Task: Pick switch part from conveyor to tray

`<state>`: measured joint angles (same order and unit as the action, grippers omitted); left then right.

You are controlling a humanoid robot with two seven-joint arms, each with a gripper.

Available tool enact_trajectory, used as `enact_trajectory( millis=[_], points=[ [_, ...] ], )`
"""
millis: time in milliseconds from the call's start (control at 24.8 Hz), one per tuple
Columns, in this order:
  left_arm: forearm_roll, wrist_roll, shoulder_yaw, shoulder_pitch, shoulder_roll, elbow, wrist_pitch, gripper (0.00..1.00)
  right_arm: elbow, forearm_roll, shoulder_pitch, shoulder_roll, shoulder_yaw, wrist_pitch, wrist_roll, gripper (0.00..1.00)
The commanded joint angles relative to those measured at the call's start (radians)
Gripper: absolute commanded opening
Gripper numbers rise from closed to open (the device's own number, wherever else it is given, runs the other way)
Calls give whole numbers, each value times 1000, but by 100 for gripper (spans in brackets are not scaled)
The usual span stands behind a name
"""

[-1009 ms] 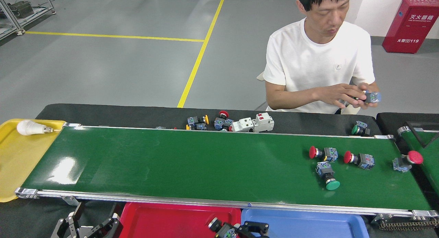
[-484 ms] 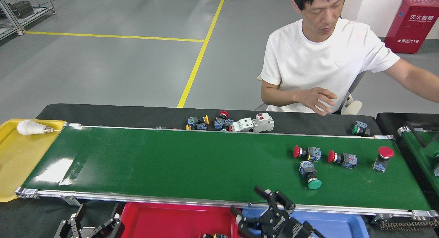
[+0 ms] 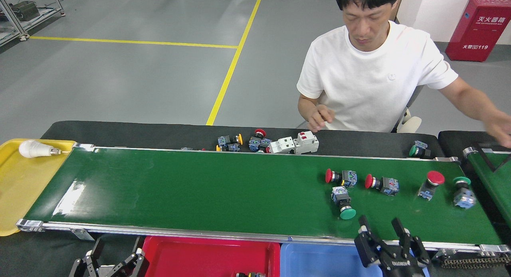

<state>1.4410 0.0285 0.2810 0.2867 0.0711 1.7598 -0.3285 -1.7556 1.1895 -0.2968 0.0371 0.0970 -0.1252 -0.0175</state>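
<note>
Several switch parts lie on the right half of the conveyor (image 3: 199,189): a red-capped one (image 3: 340,177), a second red one (image 3: 382,184), a green-capped one (image 3: 342,203) pointing toward me, an upright red one (image 3: 430,183) and a green one (image 3: 462,193) at the far right. My right gripper (image 3: 381,226) is open over the belt's near rail, just right of and nearer than the green-capped part, holding nothing. My left gripper (image 3: 113,261) sits low at the bottom left with fingers apart. The red tray (image 3: 207,255) holds one switch part (image 3: 249,274) at its near edge; the blue tray (image 3: 319,261) is beside it.
A person in a white shirt sits behind the belt, one arm (image 3: 479,109) stretched to the right over a second narrow belt (image 3: 491,169). More switches and a white breaker (image 3: 293,143) lie on the black table behind. A yellow tray (image 3: 20,185) with a bulb (image 3: 34,148) is at left.
The parts have ridden left along the belt and a new green one has appeared at far right. My right gripper rose from the trays, empty, and moved right over the near rail.
</note>
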Motion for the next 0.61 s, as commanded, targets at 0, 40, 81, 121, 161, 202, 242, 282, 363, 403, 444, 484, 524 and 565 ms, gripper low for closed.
enact_trajectory(
  millis=[0, 40, 81, 121, 161, 202, 242, 282, 363, 403, 444, 484, 524, 565],
  points=[
    [4, -7, -34, -3, 2, 10, 17, 100, -15, 1, -1, -6, 7, 6, -42, 94],
    [4, -7, -62, -4, -1, 12, 36, 100, -15, 1, -1, -6, 7, 6, -42, 93],
    [4, -7, -86, -4, -7, 13, 52, 100, -15, 2, 1, -8, 6, 6, -35, 93],
    [4, -7, -102, -6, -8, 13, 60, 100, -15, 12, 10, -6, 3, 6, -30, 92],
    [4, -9, -109, -9, -11, 13, 62, 100, -13, 27, 27, -5, -2, 6, -19, 91],
    [4, -9, -111, -12, -13, 12, 62, 100, -10, 44, 51, -9, -11, 7, 4, 91],
    [4, -9, -111, -15, -13, 10, 62, 100, 2, 73, 85, -2, -39, 9, 37, 91],
    [4, -9, -111, -15, -14, 12, 59, 100, 25, 108, 114, 3, -77, 10, 71, 91],
    [3, -9, -109, -17, -17, 13, 54, 100, 70, 156, 165, 24, -141, 32, 102, 91],
    [1, -9, -109, -17, -17, 13, 52, 100, 93, 173, 188, 36, -164, 67, 103, 91],
    [1, -10, -105, -18, -17, 13, 52, 100, 111, 193, 211, 40, -186, 99, 105, 91],
    [1, -12, -103, -20, -17, 12, 52, 100, 139, 219, 243, 43, -226, 148, 111, 91],
    [1, -13, -102, -20, -19, 12, 52, 100, 173, 231, 278, 40, -260, 196, 119, 91],
    [3, -15, -102, -20, -19, 12, 52, 100, 206, 232, 309, 37, -289, 234, 128, 91]
  ],
)
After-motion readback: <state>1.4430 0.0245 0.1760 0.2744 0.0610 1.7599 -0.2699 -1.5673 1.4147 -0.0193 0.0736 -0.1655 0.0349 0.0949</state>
